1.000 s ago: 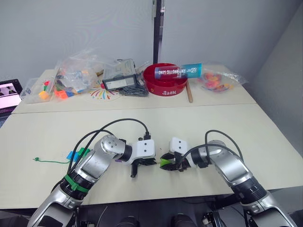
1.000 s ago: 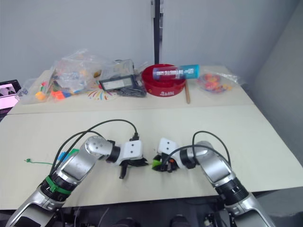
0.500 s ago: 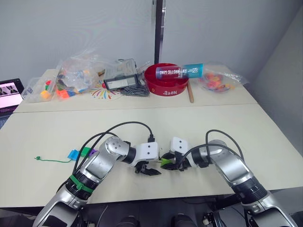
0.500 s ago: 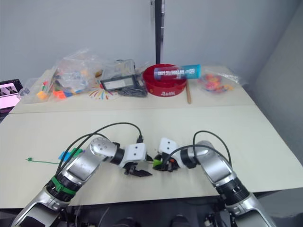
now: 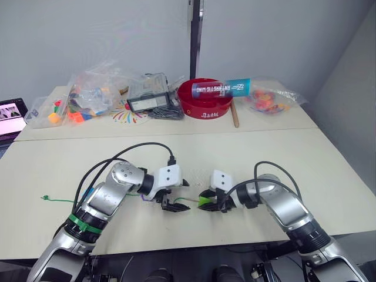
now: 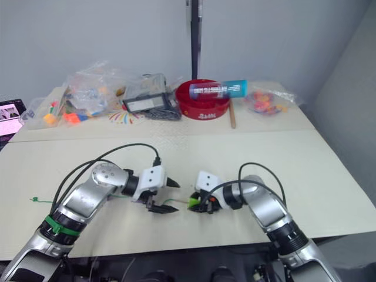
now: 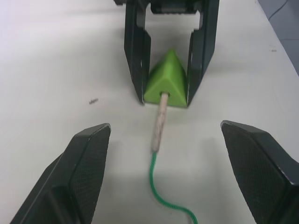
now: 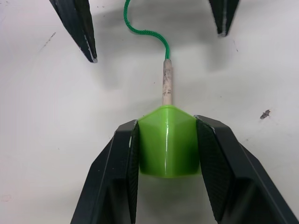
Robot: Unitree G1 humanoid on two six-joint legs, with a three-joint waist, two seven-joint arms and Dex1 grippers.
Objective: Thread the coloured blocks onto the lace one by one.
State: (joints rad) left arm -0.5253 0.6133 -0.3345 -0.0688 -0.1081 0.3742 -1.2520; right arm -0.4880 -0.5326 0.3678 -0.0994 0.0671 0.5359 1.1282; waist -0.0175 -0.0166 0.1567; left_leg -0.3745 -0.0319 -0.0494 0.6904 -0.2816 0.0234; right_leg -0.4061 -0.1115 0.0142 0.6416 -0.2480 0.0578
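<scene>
So the right gripper (image 8: pixel 167 154) has its two black fingers clamped on either side of a small light green plastic triangular bead (image 8: pixel 167 140), held low over the beige tabletop (image 5: pixel 235 158) near the front edge. The thin green lace (image 7: pixel 161 200) has its pale stiff tip (image 7: pixel 160 123) poked into the hole in the bead's face, and the cord curls away behind it across the table toward the robot's left. The left gripper (image 7: pixel 163 154) sits just beside it, facing the bead, fingers spread wide on either side of the lace and gripping nothing. Further back there's a red round bowl (image 5: pixel 204 100) and clear plastic bags of toy pieces (image 5: pixel 94 94).
</scene>
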